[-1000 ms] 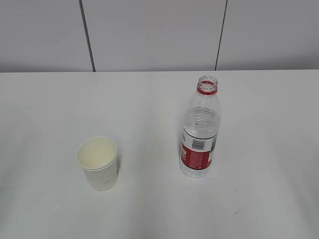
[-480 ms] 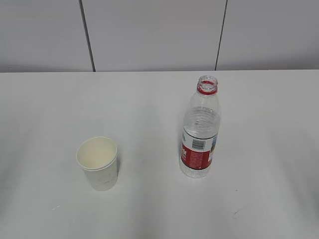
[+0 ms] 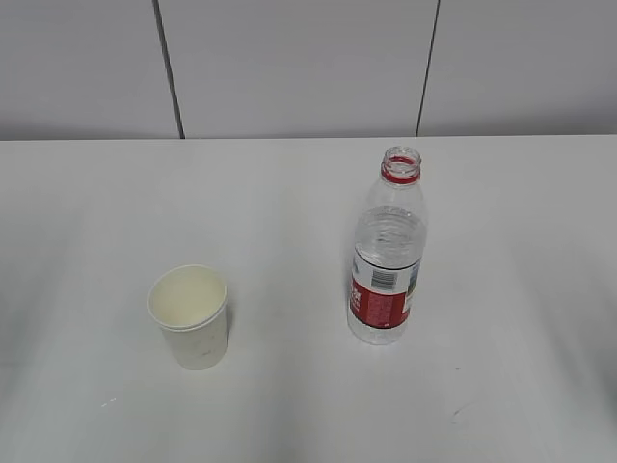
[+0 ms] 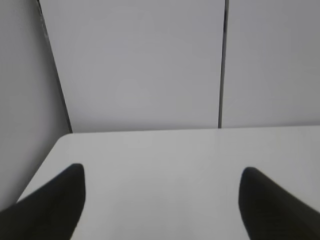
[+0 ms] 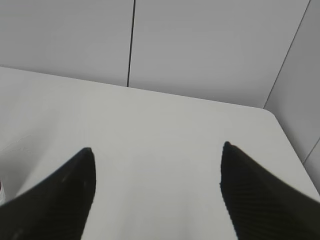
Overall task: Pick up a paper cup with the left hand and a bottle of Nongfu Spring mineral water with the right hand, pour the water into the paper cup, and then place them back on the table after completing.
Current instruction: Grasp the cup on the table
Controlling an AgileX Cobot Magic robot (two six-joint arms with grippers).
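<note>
Both grippers spread wide, holding nothing

Paper cup (image 3: 189, 316) stands upright at nine o'clock of the upright bottle (image 3: 388, 253), nearer the left arm's side.

Cream paper cup (image 3: 189, 316), clear bottle (image 3: 387, 253) (red label, red neck ring), white table (image 3: 289, 203).

The left hand (image 4: 161, 202) shows two plain black tapered fingers; the right hand's (image 5: 157, 192) black fingers have a woven, carbon-fibre-like texture.

One paper cup (image 3: 189, 316), one water bottle (image 3: 388, 253), two pincers (image 4: 160, 172) (image 5: 157, 150).
</note>
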